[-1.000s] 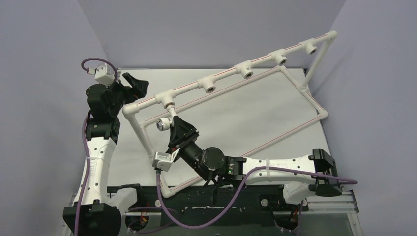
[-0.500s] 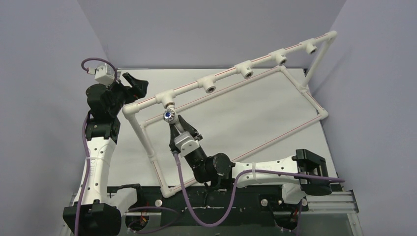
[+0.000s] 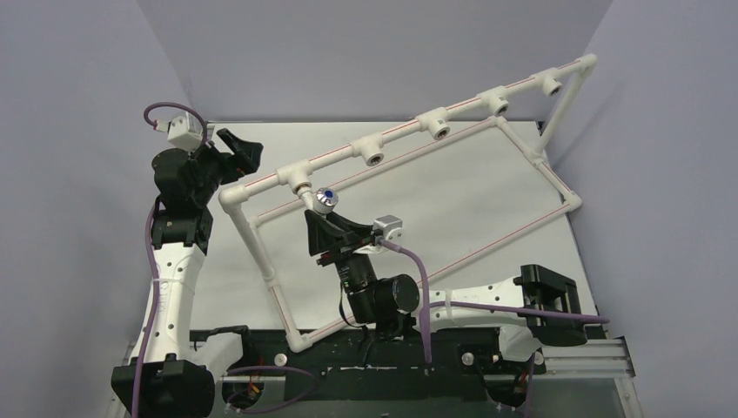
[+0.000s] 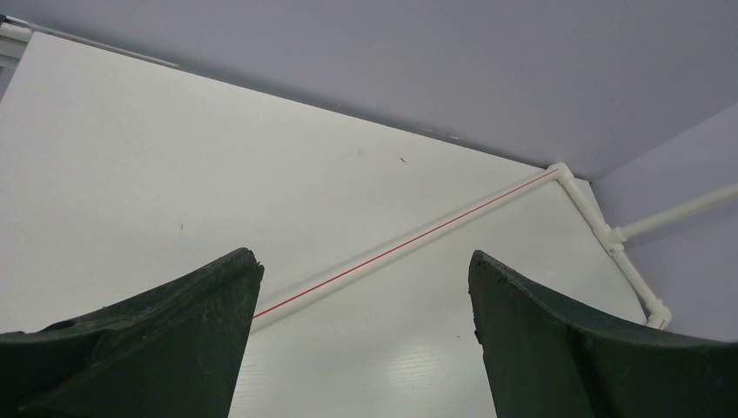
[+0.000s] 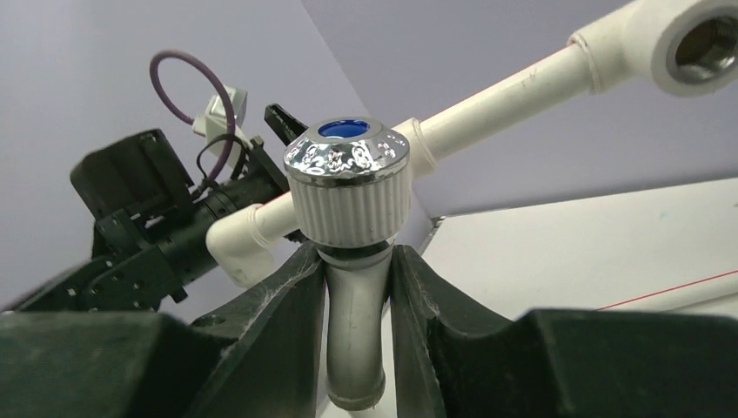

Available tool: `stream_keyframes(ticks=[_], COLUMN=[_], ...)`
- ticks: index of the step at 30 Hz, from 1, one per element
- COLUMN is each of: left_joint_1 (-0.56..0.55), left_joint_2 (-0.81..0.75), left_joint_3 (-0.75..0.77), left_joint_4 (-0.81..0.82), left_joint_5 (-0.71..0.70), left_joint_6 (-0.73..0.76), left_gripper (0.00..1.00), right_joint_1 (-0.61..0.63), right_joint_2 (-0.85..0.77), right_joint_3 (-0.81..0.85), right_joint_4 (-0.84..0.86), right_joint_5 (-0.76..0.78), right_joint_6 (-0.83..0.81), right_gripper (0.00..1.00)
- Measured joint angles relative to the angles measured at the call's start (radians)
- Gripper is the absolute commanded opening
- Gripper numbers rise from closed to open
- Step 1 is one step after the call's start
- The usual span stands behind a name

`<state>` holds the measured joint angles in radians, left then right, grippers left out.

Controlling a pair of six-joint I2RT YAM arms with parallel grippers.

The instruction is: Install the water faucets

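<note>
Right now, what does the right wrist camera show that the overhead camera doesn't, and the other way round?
Only the right wrist view shows the right gripper shut on the faucet, clamping its stem just below the ribbed collar. Only the overhead view shows the whole pipe frame with all four empty sockets along its top rail. Both show the faucet's blue-centred knob, the pipe behind it and the left arm.

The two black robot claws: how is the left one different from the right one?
The left black two-finger gripper is wide open and holds nothing; the right black two-finger gripper is shut on the small white plastic faucet with a shiny blue-centred knob. The left one hovers near the left corner of the white pipe frame; the right one is at the frame's top pipe. Both have two black fingers.
</note>
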<state>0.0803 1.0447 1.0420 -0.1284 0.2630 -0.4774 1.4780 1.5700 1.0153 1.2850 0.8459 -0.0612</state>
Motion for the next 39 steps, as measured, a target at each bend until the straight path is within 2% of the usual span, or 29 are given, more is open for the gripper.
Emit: stream_keyframes(ticks=[11, 20, 27, 30, 32, 34, 39], left_joint_1=[-0.002, -0.003, -0.006, -0.006, -0.006, -0.006, -0.006], left_joint_2=[0.0, 0.0, 0.0, 0.0, 0.0, 0.0, 0.0], left_joint_3=[0.0, 0.0, 0.0, 0.0, 0.0, 0.0, 0.0], left_joint_4=[0.0, 0.0, 0.0, 0.0, 0.0, 0.0, 0.0], left_joint_5=[0.0, -0.001, -0.002, -0.002, -0.002, -0.002, -0.002], left_joint_6=[-0.002, -0.001, -0.001, -0.001, -0.001, -0.001, -0.001], left_gripper=[0.87, 0.87, 0.87, 0.87, 0.87, 0.87, 0.87], right_joint_1=[-0.014, -0.027, -0.037, -0.045, -0.051, -0.057, -0.065], right_joint_2=[0.032, 0.031, -0.003, -0.032, -0.048, -0.065, -0.092], right_joint_3=[-0.028, -0.032, -0.04, -0.062, -0.071, -0.079, -0.093], right_joint_4=[0.092, 0.032, -0.091, -0.139, -0.169, -0.203, -0.261], right_joint_5=[0.06, 0.089, 0.085, 0.055, 0.037, 0.017, -0.017], right_joint_6=[0.435, 0.765, 0.979, 1.034, 1.062, 1.088, 1.111], right_gripper=[0.0, 0.0, 0.0, 0.18, 0.37, 0.51, 0.74])
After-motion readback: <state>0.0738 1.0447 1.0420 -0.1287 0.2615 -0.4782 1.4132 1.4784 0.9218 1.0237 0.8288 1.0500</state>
